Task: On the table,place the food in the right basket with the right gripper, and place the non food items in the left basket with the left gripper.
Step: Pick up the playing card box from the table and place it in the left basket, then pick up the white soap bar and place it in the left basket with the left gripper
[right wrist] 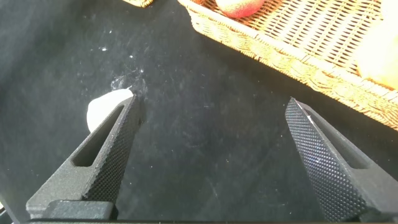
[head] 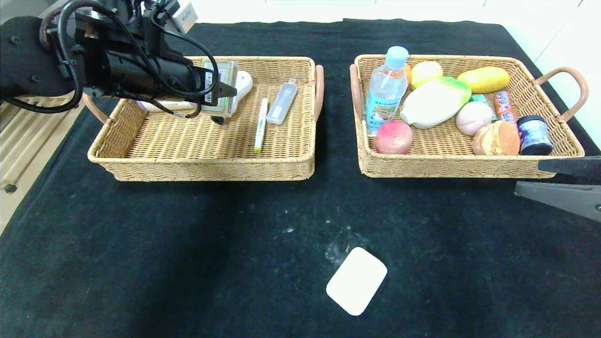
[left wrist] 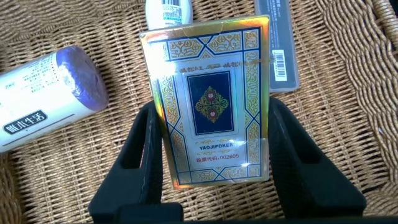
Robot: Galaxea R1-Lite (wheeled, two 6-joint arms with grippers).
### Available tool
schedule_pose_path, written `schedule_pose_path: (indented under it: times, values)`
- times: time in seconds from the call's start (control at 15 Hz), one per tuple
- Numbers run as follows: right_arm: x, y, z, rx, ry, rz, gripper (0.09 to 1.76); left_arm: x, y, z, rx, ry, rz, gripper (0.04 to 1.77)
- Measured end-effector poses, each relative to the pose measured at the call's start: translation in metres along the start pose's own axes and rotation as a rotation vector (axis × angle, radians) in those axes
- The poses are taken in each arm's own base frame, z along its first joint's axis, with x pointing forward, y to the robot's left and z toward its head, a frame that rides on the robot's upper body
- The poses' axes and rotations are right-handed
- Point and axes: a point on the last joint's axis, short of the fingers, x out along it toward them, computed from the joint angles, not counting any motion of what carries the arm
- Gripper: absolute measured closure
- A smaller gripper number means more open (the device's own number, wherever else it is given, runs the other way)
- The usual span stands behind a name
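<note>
The left gripper (left wrist: 214, 158) hung over the left basket (head: 206, 162), its fingers (left wrist: 140, 158) clamped on the card box (left wrist: 211, 102). It would do best to lower before letting go. The right gripper (right wrist: 211, 155) waited spread above the counter (head: 188, 263), near the white pad (head: 357, 280).

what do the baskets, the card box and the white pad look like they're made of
Left basket and right basket: woven wicker or rattan, tan and matte, the weave plain to see; loop handles look smooth and brown.
Card box: likely cardboard under glossy foil or film, its gold edging shimmers with rainbow glare.
Pad: smooth, matte white with rounded corners; perhaps foam, soap or plastic, unclear.
</note>
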Motion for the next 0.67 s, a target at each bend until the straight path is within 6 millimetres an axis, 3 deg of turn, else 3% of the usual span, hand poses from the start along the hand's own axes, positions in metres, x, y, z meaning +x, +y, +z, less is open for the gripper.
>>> schedule_pose_path:
  times: [0.07,0.33,0.67]
  values:
    - [0.0,-0.0001,0.0,0.0,0.0,0.0,0.14,0.0007,0.0007,0.0007,0.002,-0.011,0.004,0.8]
    - [-0.0006,-0.0001,0.0002,-0.001,-0.002,-0.002,0.14,0.0016,0.0009,0.0011,0.002,-0.03,0.007,0.49]
    - [-0.0014,-0.0003,0.0003,-0.001,-0.003,-0.006,0.14,0.0014,0.0007,-0.0002,0.001,-0.024,0.007,0.31]
